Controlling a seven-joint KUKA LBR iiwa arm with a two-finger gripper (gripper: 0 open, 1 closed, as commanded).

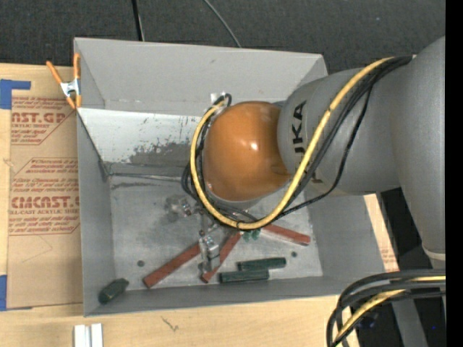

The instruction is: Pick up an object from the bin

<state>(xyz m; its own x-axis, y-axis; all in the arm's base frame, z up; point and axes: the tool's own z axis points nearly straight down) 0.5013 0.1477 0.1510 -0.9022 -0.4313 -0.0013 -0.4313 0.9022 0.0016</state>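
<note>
Gripper (pixel 210 250) low among red-brown sticks (pixel 171 267) at the bin's (pixel 92 215) front.
Spread or pressed together, I cannot tell; it should centre on one stick, clear of the green bars (pixel 253 265), before closing.

We see the grey arm (pixel 376 143) reaching in over the right edge and far right corner of the bin (pixel 145 78), its thick last link slanting down toward the bin's middle. At the wrist sits a rounded, glossy orange cover (pixel 242 150), facing up at us. Yellow and black cables (pixel 194 157) loop around the cover and run back along the arm. Below the cover the gripper (pixel 210 248) points down, low over the bin's floor near the front edge.
</note>
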